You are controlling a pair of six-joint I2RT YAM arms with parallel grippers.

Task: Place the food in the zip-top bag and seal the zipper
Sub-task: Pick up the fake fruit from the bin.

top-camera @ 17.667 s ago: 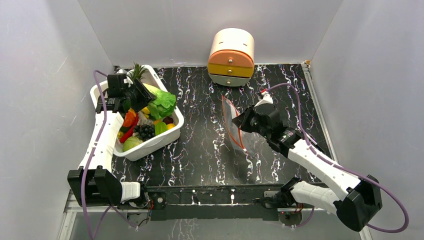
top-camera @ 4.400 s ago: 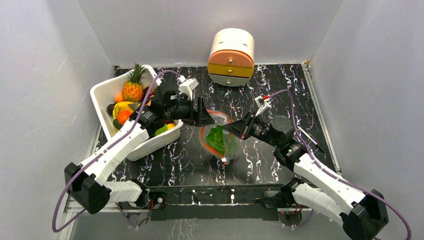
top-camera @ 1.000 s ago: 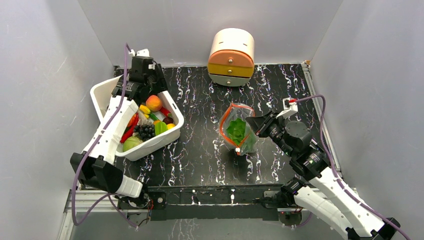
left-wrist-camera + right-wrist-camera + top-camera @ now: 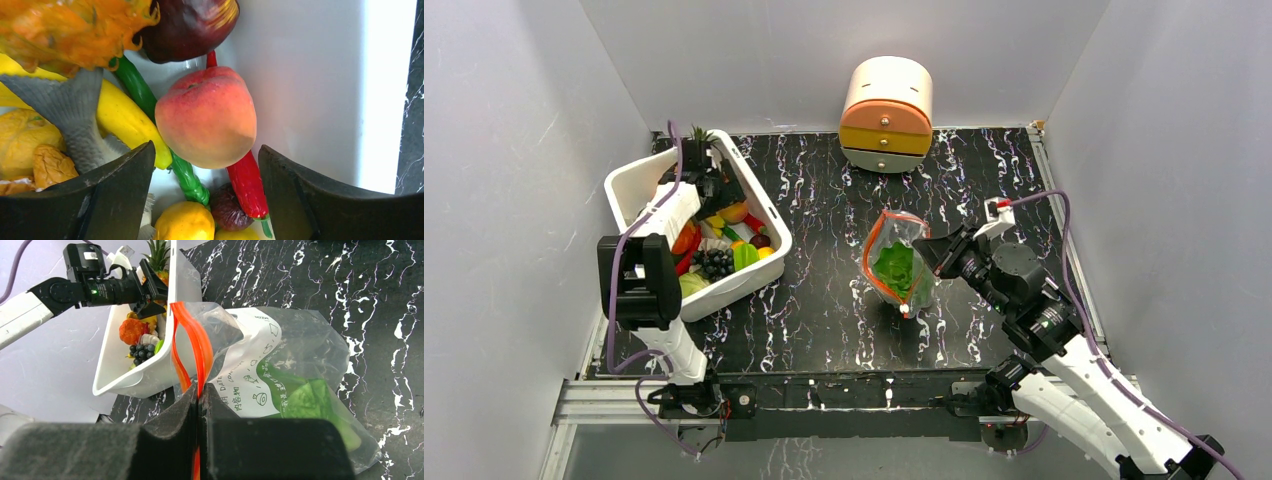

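Observation:
The clear zip-top bag [image 4: 902, 265] stands on the table's middle right with its red-orange zipper [image 4: 187, 347] gaping open. The green cabbage [image 4: 305, 400] lies inside it, also visible from above [image 4: 894, 262]. My right gripper [image 4: 200, 395] is shut on the zipper's near edge and holds the bag up. My left gripper [image 4: 206, 187] is open inside the white tub [image 4: 754, 272], its jaws either side of an orange-red peach [image 4: 207, 117] and a slim red chilli [image 4: 247, 182]. From above, the left gripper [image 4: 714, 195] hangs over the tub's far end.
The tub also holds a yellow banana [image 4: 125, 117], a green chilli [image 4: 187, 175], a dark red apple [image 4: 187, 25], a lemon [image 4: 185, 222], grapes [image 4: 714, 262] and a pineapple [image 4: 159, 252]. An orange-and-cream drawer unit [image 4: 886, 100] stands at the back.
Over the last second my left gripper has dropped lower into the tub, opening over the peach. The right gripper still holds the bag, which has barely shifted.

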